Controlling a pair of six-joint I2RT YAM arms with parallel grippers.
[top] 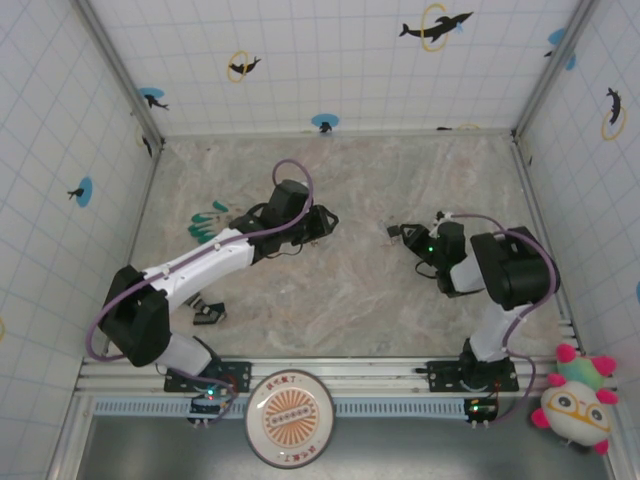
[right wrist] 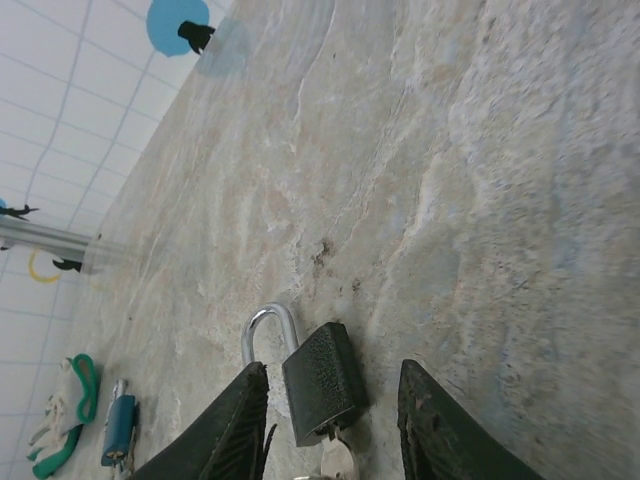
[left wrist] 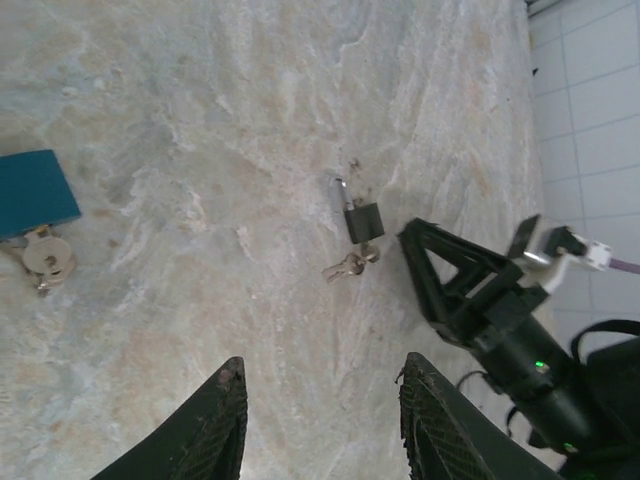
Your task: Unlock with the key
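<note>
Looks unlocked: right gripper (right wrist: 330,368) parted just clear of padlock (right wrist: 322,385), left gripper (left wrist: 322,362) open, empty; next likely needs drawing the right gripper back.

This is a robot test cell in a lab rather than a home or shop. 2 robot arms, the left arm (top: 190,265) and the right arm (top: 510,270), are bolted to an aluminium rail (top: 350,372) at the near edge of a marble-patterned tabletop (top: 350,300). White gridded wall panels (top: 330,70) with dolphin stickers (top: 436,26) enclose it on 3 sides, joined by metal corner posts (top: 118,70). A plush toy (top: 575,400) sits outside the rail.
</note>
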